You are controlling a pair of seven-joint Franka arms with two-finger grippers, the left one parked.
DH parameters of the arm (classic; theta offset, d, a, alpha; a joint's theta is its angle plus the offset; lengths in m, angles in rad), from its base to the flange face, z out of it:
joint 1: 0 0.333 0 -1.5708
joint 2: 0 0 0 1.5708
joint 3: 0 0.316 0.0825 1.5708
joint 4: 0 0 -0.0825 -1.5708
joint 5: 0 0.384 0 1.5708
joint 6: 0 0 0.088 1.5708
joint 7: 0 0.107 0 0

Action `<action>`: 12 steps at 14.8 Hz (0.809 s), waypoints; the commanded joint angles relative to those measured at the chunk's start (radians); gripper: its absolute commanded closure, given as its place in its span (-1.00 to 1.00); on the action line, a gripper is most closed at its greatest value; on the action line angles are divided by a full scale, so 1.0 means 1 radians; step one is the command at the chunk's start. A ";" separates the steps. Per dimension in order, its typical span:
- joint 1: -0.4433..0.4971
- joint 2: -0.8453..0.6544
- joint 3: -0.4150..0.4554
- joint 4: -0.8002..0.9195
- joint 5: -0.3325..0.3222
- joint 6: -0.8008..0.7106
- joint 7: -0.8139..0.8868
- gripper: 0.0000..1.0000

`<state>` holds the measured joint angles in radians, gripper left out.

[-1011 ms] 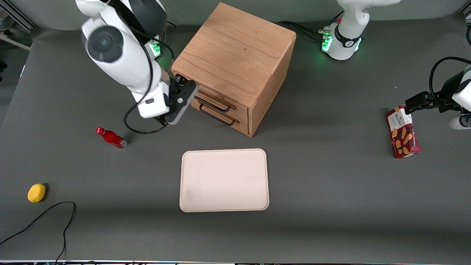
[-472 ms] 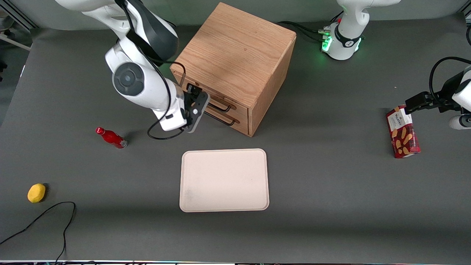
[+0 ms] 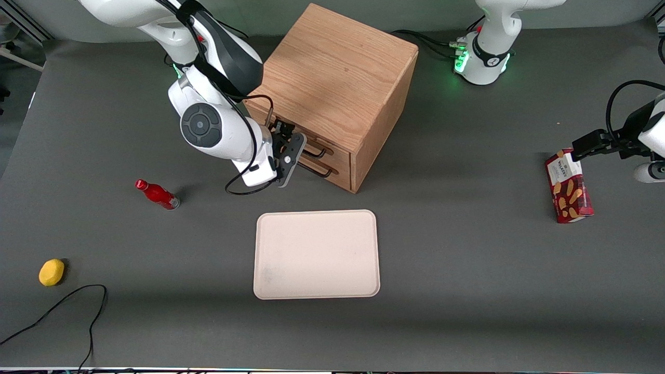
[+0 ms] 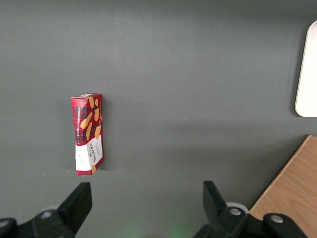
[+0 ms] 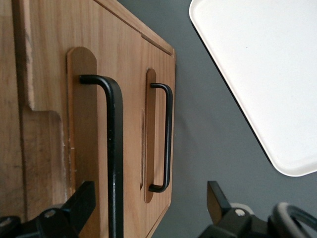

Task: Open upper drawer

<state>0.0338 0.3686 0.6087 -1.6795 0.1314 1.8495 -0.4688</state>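
Note:
The light oak cabinet (image 3: 332,78) stands mid-table. Its upper drawer (image 3: 340,151) looks shut, flush with the cabinet front, and has a long black bar handle (image 3: 318,153). The lower twin drawer (image 3: 340,175) is shut below it. My right gripper (image 3: 295,150) is open right in front of the drawers, at handle height. In the right wrist view the upper drawer's handle (image 5: 115,148) runs between the spread fingers of the gripper (image 5: 147,191), close to one finger (image 5: 74,208) without visible contact. The lower handle (image 5: 168,134) lies farther off.
A cream tray (image 3: 316,254) lies on the table nearer the front camera than the cabinet. A red bottle (image 3: 157,194), a yellow fruit (image 3: 51,272) and a black cable (image 3: 62,306) are toward the working arm's end. A red biscuit box (image 3: 568,187) is toward the parked arm's end.
My right arm has swung from the cabinet's corner along the drawer fronts, and the gripper now faces the handles. Both drawers have stayed shut.

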 commanded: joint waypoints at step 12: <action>-0.003 0.016 -0.020 -0.019 -0.055 0.128 -0.037 -1.00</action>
<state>0.0334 0.3811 0.5997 -1.7026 0.0958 1.9483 -0.4810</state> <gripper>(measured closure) 0.000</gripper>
